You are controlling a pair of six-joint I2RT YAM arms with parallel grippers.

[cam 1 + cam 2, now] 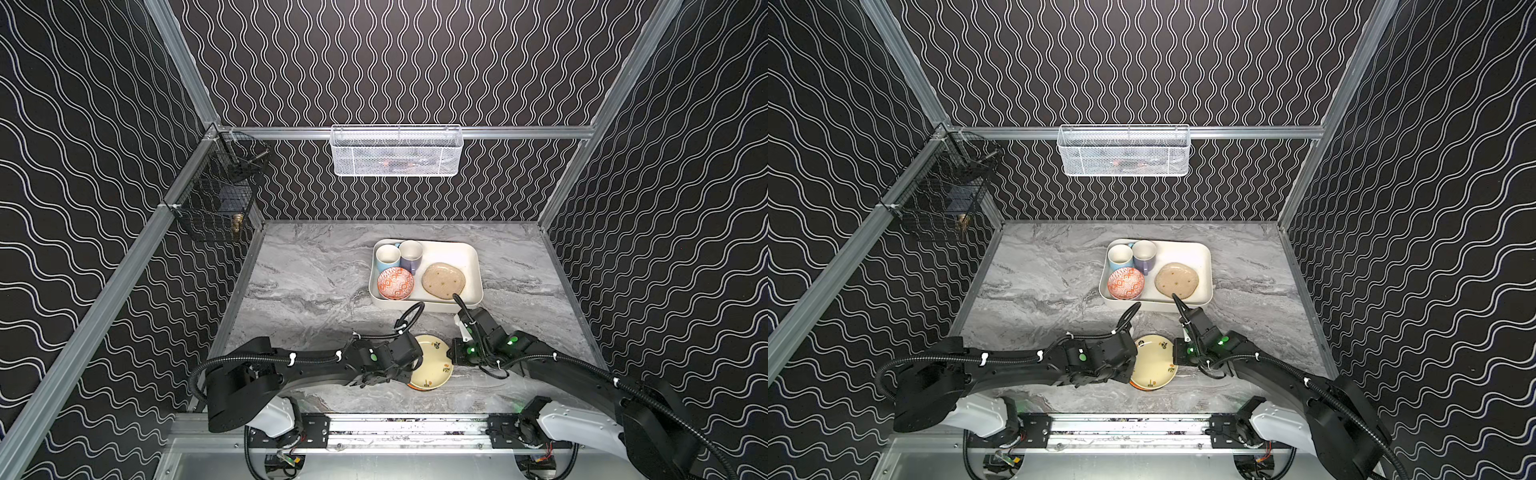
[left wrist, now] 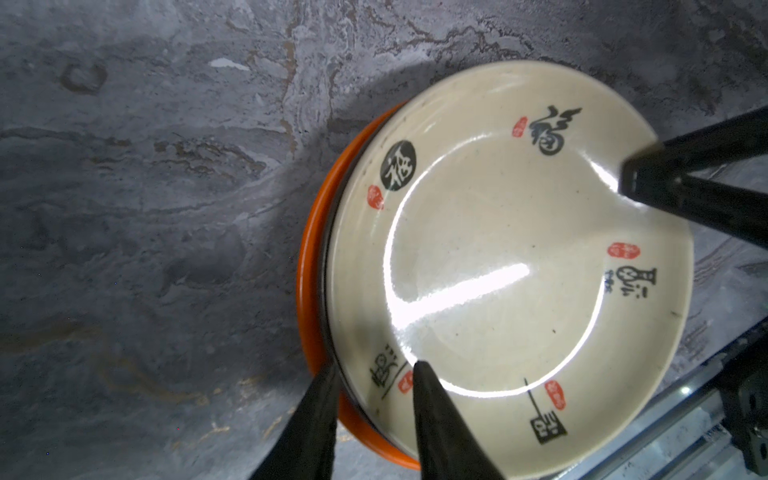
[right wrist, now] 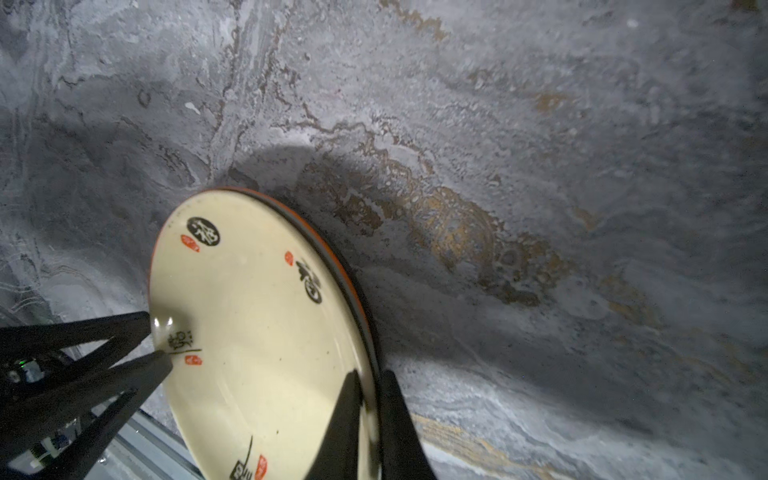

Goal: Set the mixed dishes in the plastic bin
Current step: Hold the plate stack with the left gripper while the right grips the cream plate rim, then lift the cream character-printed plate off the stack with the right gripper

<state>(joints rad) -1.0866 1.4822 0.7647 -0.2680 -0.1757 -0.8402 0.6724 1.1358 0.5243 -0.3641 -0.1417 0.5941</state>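
A cream plate [image 1: 432, 361] with black script, red seals and a black underside lies on an orange plate [image 1: 415, 386] near the table's front. My left gripper [image 2: 374, 368] is open around the cream plate's [image 2: 498, 257] rim, one finger inside and one outside above the orange plate [image 2: 309, 266]. At the opposite rim, my right gripper [image 3: 371, 376] is shut on the same plate [image 3: 257, 324]. Behind them, the plastic bin [image 1: 469, 249] holds a light-blue mug [image 1: 387, 257], a lilac mug [image 1: 410, 252], an orange-patterned bowl [image 1: 395, 283] and a mustard plate [image 1: 443, 280].
A white mesh basket [image 1: 397, 151] hangs on the back wall and a black wire basket [image 1: 216, 199] on the left wall. A metal rail [image 1: 395, 428] runs along the table's front edge. Grey marble tabletop [image 1: 307, 291] lies left of the bin.
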